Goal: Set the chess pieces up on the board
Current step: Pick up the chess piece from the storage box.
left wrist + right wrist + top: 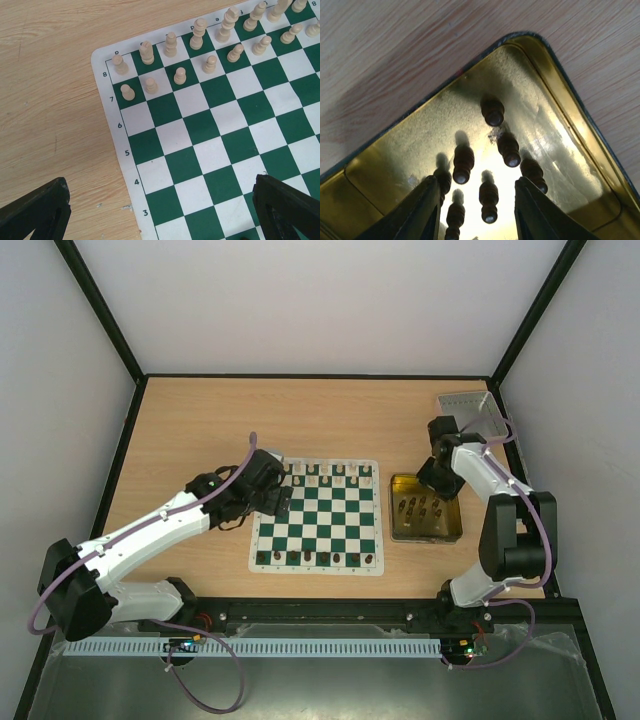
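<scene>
The green and white board lies mid-table. Cream chess pieces stand in its two far rows; dark brown pieces line its near row. My left gripper is open and empty above the board's far left part; its fingers frame bare squares. My right gripper is partly open, low over the yellow tray. Several dark brown pawns stand in the tray, one between my fingers; they do not touch it.
A grey rectangular tray sits at the far right corner. Black frame rails and white walls bound the wooden table. The arm bases stand along the near edge.
</scene>
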`<state>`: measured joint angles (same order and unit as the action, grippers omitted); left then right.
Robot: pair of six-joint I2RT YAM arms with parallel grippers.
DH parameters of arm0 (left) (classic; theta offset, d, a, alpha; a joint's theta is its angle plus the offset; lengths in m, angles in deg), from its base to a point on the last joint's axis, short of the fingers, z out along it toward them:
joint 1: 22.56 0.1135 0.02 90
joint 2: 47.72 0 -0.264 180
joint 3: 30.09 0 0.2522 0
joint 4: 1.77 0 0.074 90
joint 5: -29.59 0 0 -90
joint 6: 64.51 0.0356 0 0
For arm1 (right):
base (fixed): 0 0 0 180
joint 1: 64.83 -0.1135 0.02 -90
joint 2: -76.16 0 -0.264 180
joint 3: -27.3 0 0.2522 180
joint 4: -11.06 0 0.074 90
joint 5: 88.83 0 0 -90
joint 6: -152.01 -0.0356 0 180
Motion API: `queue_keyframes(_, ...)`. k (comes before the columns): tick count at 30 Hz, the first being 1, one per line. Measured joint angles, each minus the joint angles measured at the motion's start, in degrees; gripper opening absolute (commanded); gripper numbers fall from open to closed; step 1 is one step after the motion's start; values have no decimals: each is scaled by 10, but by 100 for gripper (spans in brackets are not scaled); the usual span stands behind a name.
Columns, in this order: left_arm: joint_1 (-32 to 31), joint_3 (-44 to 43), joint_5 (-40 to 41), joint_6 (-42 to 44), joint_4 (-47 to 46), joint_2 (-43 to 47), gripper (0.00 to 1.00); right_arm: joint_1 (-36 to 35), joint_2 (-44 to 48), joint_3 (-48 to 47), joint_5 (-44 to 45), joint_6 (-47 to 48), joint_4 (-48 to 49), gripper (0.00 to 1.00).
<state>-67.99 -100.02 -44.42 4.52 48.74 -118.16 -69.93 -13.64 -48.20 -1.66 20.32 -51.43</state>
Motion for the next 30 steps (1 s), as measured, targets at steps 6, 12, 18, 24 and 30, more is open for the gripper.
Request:
queue_keyframes(6,-3,0,0,0,0,0,99,22,-10,0,-3,-4,19,38)
queue_keyframes(12,-4,0,1,0,0,0,99,40,-21,1,-11,-4,33,38)
queue_keyframes(18,-5,0,1,0,0,-1,99,47,-32,6,-17,-6,47,37)
queue_keyframes(24,-5,0,1,0,0,-2,99,52,-46,9,-26,-8,60,35)
queue_keyframes(30,-5,0,1,0,0,-3,99,58,-54,13,-28,-10,69,33)
